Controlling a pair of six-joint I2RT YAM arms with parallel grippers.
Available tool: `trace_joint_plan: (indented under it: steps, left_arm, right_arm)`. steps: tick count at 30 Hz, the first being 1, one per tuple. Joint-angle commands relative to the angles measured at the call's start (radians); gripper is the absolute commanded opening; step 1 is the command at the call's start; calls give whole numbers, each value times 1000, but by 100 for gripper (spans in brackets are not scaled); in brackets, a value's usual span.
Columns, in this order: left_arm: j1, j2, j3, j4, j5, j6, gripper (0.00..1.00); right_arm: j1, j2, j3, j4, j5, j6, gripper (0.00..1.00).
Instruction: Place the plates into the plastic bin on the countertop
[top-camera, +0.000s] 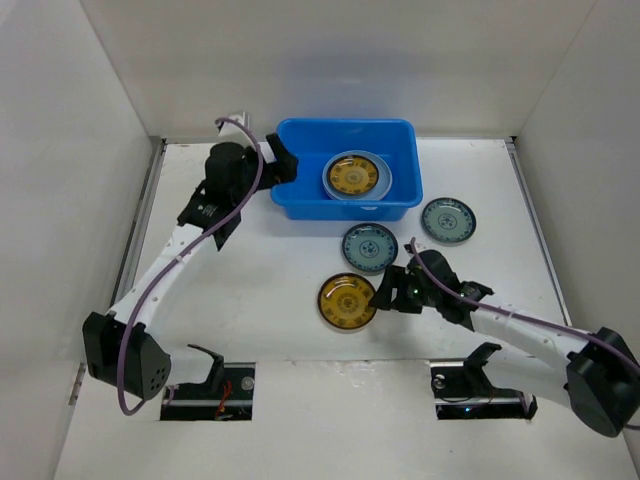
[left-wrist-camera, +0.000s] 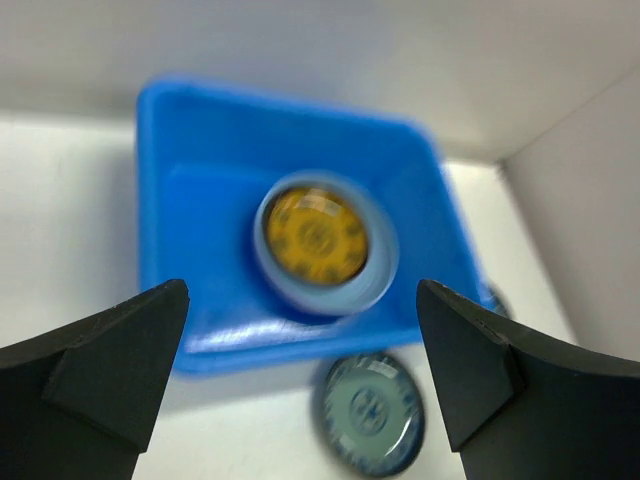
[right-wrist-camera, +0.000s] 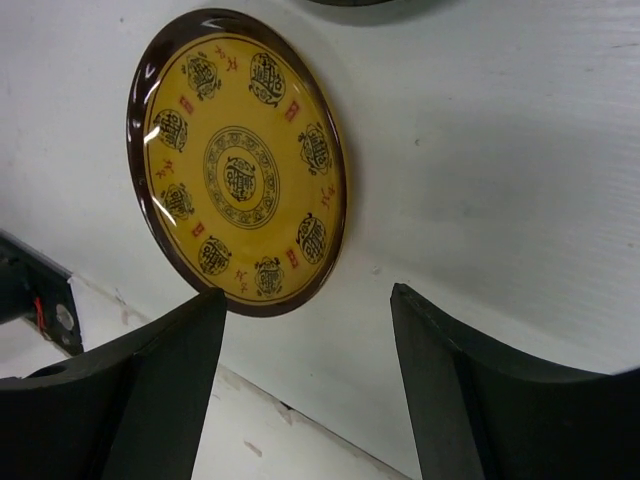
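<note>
Hovers, right fingers (right-wrist-camera: 150, 400) parted and empty, beside small round amber patterned plate (right-wrist-camera: 240, 170) on white bench (top-camera: 260, 290), teal patterned plate (top-camera: 369, 246) just behind; left fingers (left-wrist-camera: 110, 370) wide, empty, over blue plastic bin (top-camera: 300, 205) edge.

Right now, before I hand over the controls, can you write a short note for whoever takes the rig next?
Left pincer: open, empty, at the left end of the bin.
Right pincer: open, empty, next to the loose amber plate on the counter.
In the bin: binned amber plate on top of a light blue plate. Anything underneath is hidden.
On the counter, in front of the bin: the loose amber plate, left teal plate, right teal plate.
Done: at least two plates in the bin.
Left: the three on the counter. The loose amber one looks like the next pick.
</note>
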Motion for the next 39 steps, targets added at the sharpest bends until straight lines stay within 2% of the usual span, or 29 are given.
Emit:
trace_joint_plan:
  steps: [1, 7, 14, 17, 21, 23, 28, 32, 39]
  left_arm:
    - [18, -87, -127, -57, -57, -31, 100]
    - [38, -236, -295, -115, -55, -80, 100]
    - [51, -359, -375, -193, -48, -91, 100]
    - [60, -404, -392, -224, -48, -91, 100]
    - [77, -465, -419, -270, -48, -91, 100]
    - [84, -497, -436, -296, -48, -91, 100]
    - [120, -594, -482, -377, -54, -92, 100]
    - [161, -675, -511, -437, -59, -123, 100]
    - [192, -755, -543, -506, -54, -161, 100]
  right_arm:
    - [7, 59, -8, 170, -74, 26, 72]
    - [8, 162, -52, 300, -88, 80, 68]
    - [36, 280, -71, 429, -86, 103, 57]
    - [68, 355, -57, 477, -83, 109, 44]
    - [129, 466, -17, 530, -77, 123, 12]
    - [178, 512, 30, 529, -77, 132, 0]
    - [290, 546, 182, 465, -83, 139, 0]
    - [300, 497, 365, 316, -63, 83, 0]
    - [128, 446, 759, -44, 63, -133, 0]
